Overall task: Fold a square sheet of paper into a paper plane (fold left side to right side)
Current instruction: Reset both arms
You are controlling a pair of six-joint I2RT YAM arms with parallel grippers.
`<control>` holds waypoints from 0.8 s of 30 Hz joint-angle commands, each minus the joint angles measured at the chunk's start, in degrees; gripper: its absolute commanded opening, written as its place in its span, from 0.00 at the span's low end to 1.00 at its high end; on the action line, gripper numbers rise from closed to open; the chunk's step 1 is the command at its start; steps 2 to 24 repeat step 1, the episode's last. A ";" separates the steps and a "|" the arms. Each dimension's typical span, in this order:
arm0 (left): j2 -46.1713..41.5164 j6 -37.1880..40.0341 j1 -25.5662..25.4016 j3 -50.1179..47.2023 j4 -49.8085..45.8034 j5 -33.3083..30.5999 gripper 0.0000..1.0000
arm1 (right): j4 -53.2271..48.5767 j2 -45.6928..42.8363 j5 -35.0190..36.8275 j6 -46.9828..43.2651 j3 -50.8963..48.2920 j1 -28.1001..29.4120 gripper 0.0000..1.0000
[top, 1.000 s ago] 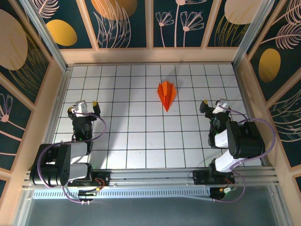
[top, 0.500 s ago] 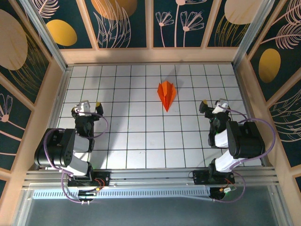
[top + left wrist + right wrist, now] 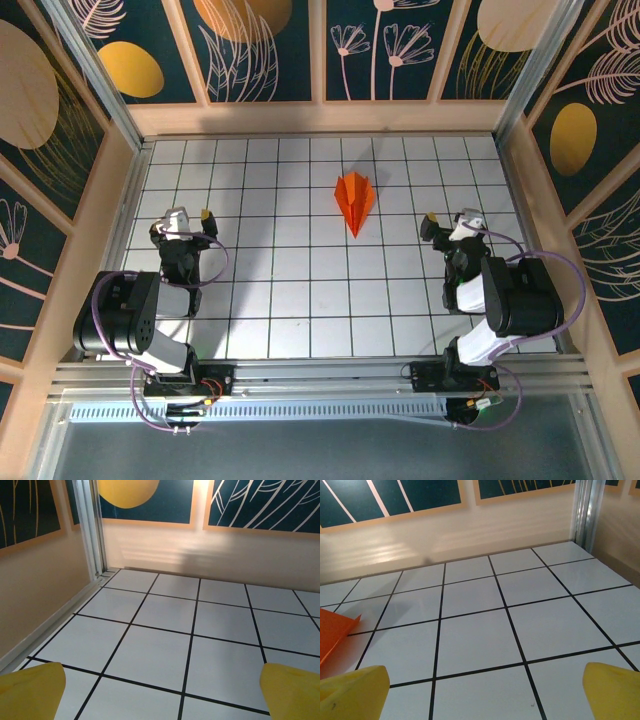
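Arms sit at the near edge of the gridded table [image 3: 300, 300], and both my pairs of jaws are spread as wide as they go, holding nothing. My left gripper [image 3: 181, 222] hangs over the left-hand tiles and my right gripper [image 3: 456, 220] over the right-hand ones. Through each wrist camera I see my yellow fingertips [image 3: 30, 690] at the bottom corners with only bare tiles between them.

Farther out, between the two grippers and beyond them, lies the paper plane [image 3: 354, 200]. It is a bright orange dart resting flat on the table, touched by neither arm. Its long axis runs near to far with a slight tilt, the sharp point aimed back toward my bases and the wider tail toward the back wall [image 3: 320, 118]. It lies ahead and to the left of my right gripper, whose wrist camera catches an orange corner at its left edge. It lies ahead and well to the right of my left gripper. The right arm is the nearer. By the look of it, the folding is done.
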 commanded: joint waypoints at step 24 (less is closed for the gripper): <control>-0.02 -0.94 0.42 0.22 0.38 -0.34 0.99 | 0.31 -0.60 -0.24 -0.74 0.87 0.07 0.99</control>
